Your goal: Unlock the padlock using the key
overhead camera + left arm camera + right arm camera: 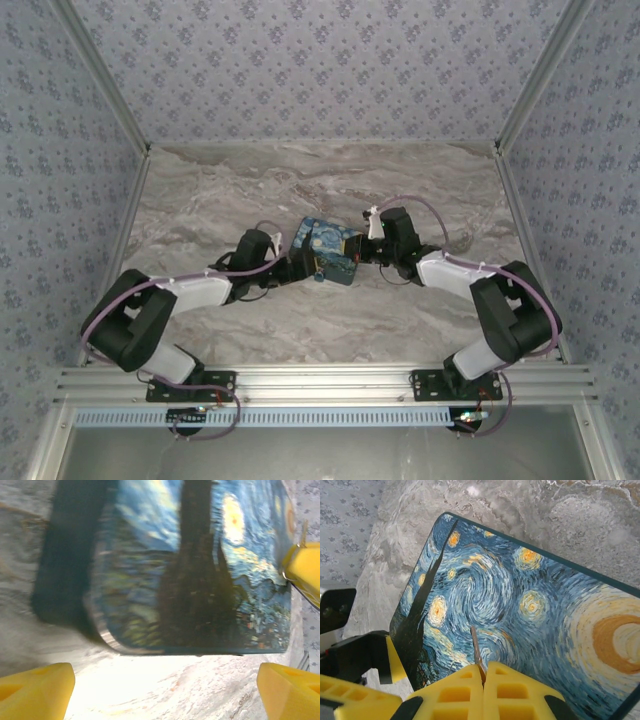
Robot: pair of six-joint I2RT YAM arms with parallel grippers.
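Right hand [484, 670]: fingers pressed together, clamping the key [475, 647]. The key's thin metal shaft projects forward over the printed lid of the starry-night box [530, 600].

Left hand [165, 677]: fingers spread wide, facing one side wall of the box. Contact with the box cannot be determined.

The box rests on the desk [300, 180] between both hands, with the left hand at its left end and the right hand at its right end.
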